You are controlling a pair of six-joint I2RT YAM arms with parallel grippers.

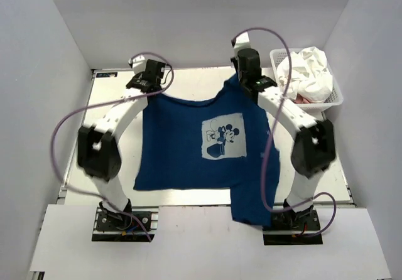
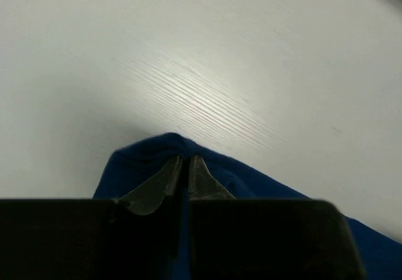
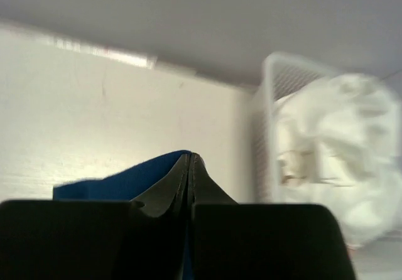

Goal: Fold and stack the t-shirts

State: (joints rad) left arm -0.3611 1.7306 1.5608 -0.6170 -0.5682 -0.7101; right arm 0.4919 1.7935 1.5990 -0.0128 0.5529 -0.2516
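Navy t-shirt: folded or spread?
Spread: navy t-shirt lies open on the table, chest print facing up, whole front visible.

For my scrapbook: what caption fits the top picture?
Left end effector and right end effector pinch the navy t-shirt; white t-shirt sits in basket.

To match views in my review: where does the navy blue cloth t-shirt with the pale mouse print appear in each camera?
Top external: navy blue cloth t-shirt spread mid-table, print up.
Left wrist: bottom centre, pinched by left gripper.
Right wrist: bottom left, pinched by right gripper.
Shared landmark: pale tabletop.
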